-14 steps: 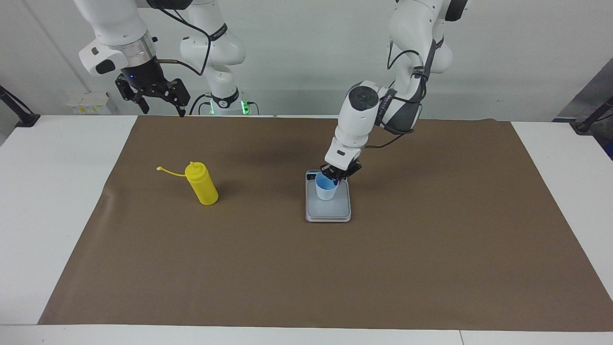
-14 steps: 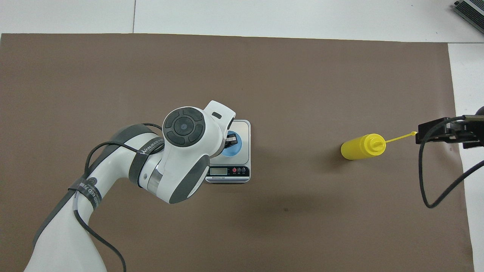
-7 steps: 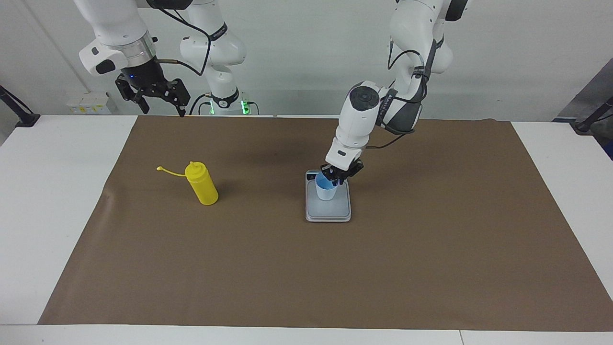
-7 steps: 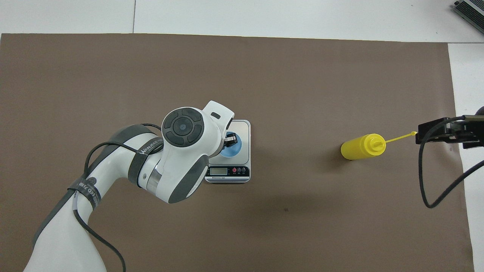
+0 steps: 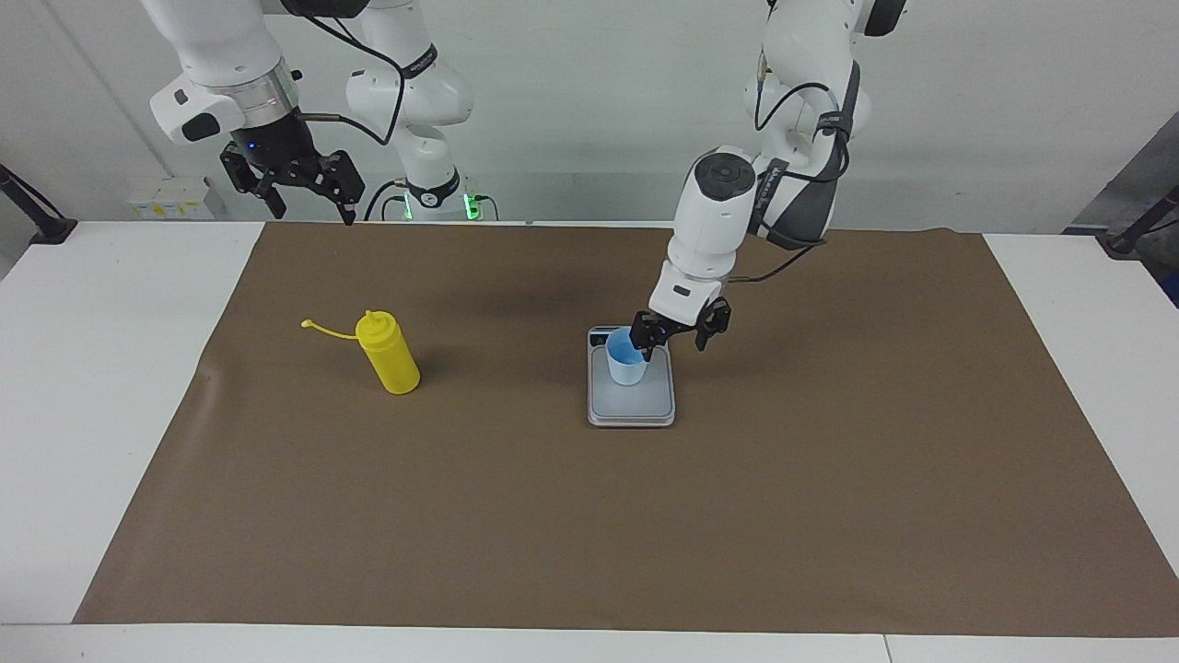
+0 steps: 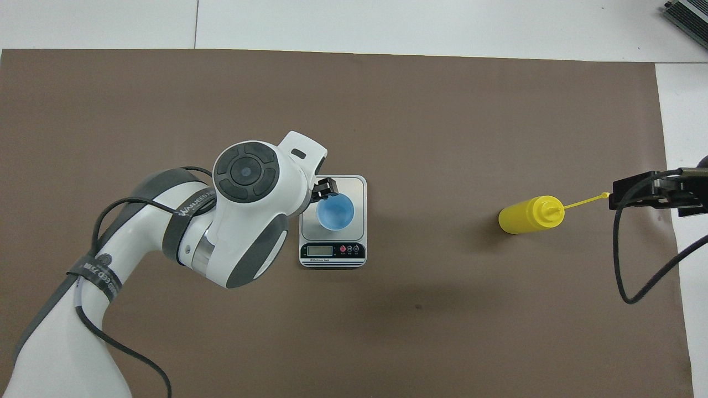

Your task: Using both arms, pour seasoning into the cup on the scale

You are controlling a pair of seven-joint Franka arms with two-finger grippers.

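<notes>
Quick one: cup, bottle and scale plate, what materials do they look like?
Cup: thin plastic, pale blue, matte, slightly translucent wall. Bottle: soft-looking yellow plastic with a mild sheen, moulded cone nozzle and thin tethered strap. Scale: grey plate, smooth; brushed metal or silver plastic, can't tell which. Dark glossy display strip.

One seasoning bottle (image 5: 389, 354), one cup (image 5: 626, 359), one scale (image 5: 632, 398), two arms (image 5: 728, 203).

A pale blue cup (image 5: 627, 360) stands on a silver scale (image 5: 632, 398). The left gripper (image 5: 677, 336), jaws spread, hangs beside the cup's rim. A yellow bottle (image 5: 388, 352) stands well apart from the scale.
</notes>
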